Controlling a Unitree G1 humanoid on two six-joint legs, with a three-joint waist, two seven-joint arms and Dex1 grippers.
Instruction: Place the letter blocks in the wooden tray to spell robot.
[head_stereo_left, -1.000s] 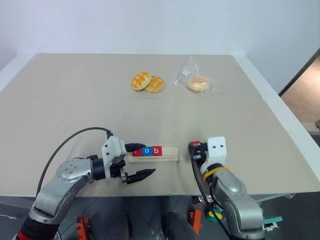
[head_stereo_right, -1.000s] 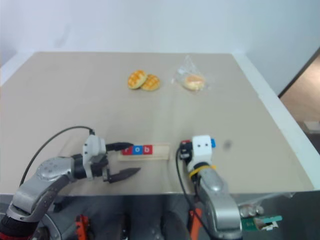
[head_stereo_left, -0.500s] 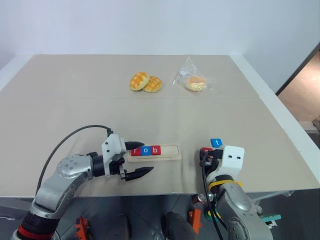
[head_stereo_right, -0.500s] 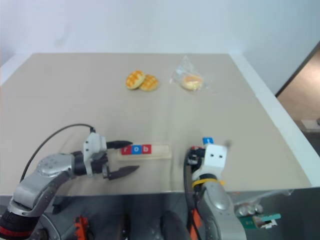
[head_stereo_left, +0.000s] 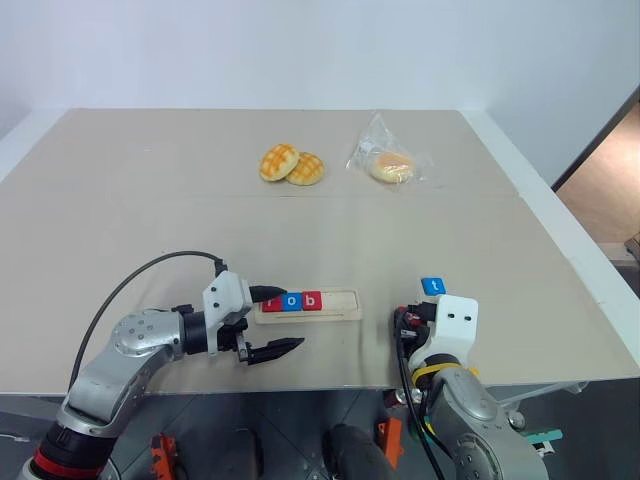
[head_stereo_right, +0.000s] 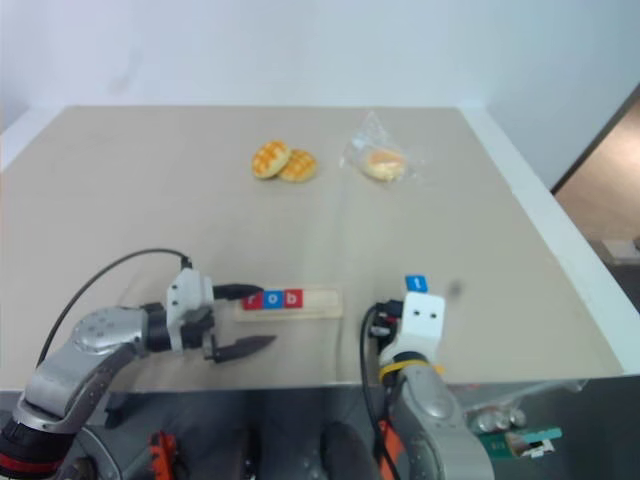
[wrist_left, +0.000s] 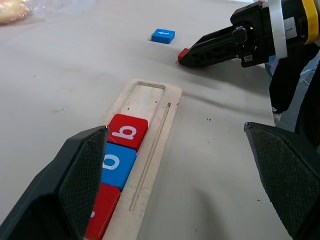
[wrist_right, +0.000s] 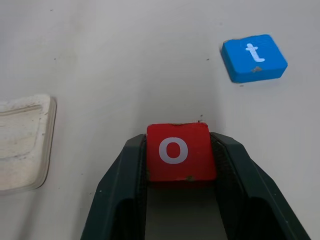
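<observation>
Change vs a sec ago: the right gripper (wrist_right: 181, 200) now sits lower right of centre in the head views, pulled back toward the near table edge, w/ the blue t block (head_stereo_left: 432, 286) uncovered just above it. Its black fingers (wrist_right: 122, 185) bracket the red o block (wrist_right: 180, 151) on both sides, pads touching the tile's edges, so it reads as closed on the o. Whether the tile is lifted or on the table, can't tell.

Meaning for the task: r, o, b are already seated at the left end of the wooden tray (head_stereo_left: 340, 305), two slots bare at its right end. The 4th letter looks in hand; next likely a carry left to the first bare slot, then t.

The left gripper (head_stereo_left: 272, 322) is at lower left of centre, by the tray's left end, fingers spread wide, holding nothing.

Materials/shapes: blocks are small flat squares, glossy plastic look, rounded corners, white lowercase letters; the o's bottom edge shows slight scuffs. The tray is pale unfinished wood, rounded corners, shallow recess plus a thin groove along one side. The table (head_stereo_left: 150, 220) is matte beige w/ tiny specks. At upper centre, two golden waffle-patterned buns (head_stereo_left: 292, 163) and a crinkly clear bag w/ a bun (head_stereo_left: 388, 160), both well apart from the work.
</observation>
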